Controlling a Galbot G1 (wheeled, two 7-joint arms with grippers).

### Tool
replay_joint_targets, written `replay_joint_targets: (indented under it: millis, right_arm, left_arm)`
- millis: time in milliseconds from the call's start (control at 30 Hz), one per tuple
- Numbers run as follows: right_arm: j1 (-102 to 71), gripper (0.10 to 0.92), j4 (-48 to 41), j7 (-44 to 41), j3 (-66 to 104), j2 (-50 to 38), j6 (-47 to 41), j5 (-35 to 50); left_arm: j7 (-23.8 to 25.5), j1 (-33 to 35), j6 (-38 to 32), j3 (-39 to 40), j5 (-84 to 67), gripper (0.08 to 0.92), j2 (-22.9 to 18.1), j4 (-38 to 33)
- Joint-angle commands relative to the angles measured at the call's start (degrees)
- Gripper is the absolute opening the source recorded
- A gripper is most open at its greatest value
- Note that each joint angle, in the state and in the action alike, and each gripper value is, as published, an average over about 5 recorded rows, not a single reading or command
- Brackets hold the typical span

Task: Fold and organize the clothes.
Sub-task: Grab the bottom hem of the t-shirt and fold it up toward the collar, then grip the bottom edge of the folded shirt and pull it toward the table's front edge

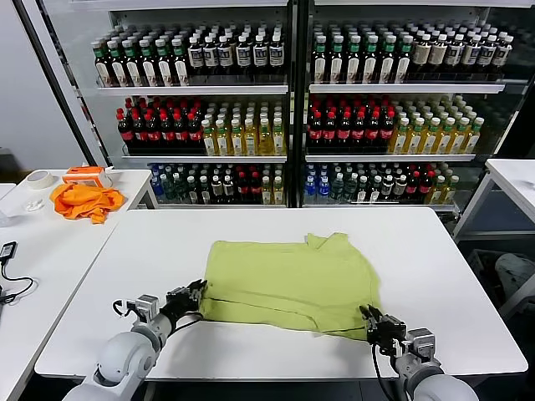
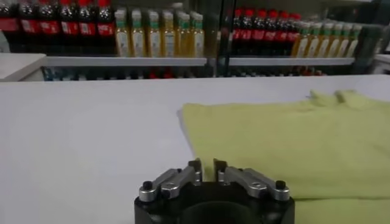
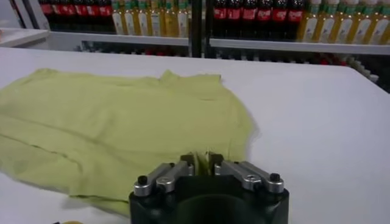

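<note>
The light yellow-green T-shirt (image 1: 288, 280) lies flat on the white table (image 1: 426, 251), plain side up, with no print showing. My left gripper (image 1: 199, 289) is at the shirt's near left corner. In the left wrist view its jaws (image 2: 207, 168) are nearly closed, with the shirt's edge (image 2: 286, 137) just beyond them. My right gripper (image 1: 366, 314) is at the near right corner. In the right wrist view (image 3: 202, 159) it is opening at the edge of the shirt (image 3: 122, 115).
A bright orange cloth (image 1: 84, 200) and a roll of tape (image 1: 39, 178) lie on a side table at the far left. A cable (image 1: 10, 288) lies at the left. Shelves of bottles (image 1: 292, 117) stand behind the table. Another white table (image 1: 514, 180) stands at the right.
</note>
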Motion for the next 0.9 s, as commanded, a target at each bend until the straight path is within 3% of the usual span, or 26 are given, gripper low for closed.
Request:
replay_joint_targets:
  millis: [33, 267, 467, 600, 900]
  right_arm:
    - [-2.24, 0.469, 2.53, 0.1, 3.08, -1.01, -0.71, -0.73]
    - [-8.91, 0.677, 5.41, 0.07, 7.76, -1.7, -0.07, -0.5]
    - [-10.51, 0.81, 3.35, -0.4, 7.95, -0.37, 0.8, 0.36]
    - [-9.49, 0.822, 1.28, -0.38, 6.47, 0.5, 1.04, 0.38]
    - [-7.19, 0.822, 0.18, -0.1, 4.7, 1.94, -0.77, 1.61]
  left_arm:
    - [-0.28, 0.47, -1.33, -2.28, 1.16, 0.332, 1.06, 0.97]
    - [-2.46, 7.92, -0.5, -7.01, -7.93, 0.54, 2.45, -10.83]
    - [-5.4, 12.05, 6.24, -5.81, -9.61, 0.713, 2.22, -16.29]
    - [-7.04, 12.52, 9.91, -3.27, -6.79, 0.801, 1.41, -15.51]
    - [-7.43, 12.38, 10.07, -1.32, -4.23, 0.823, 1.38, -14.74]
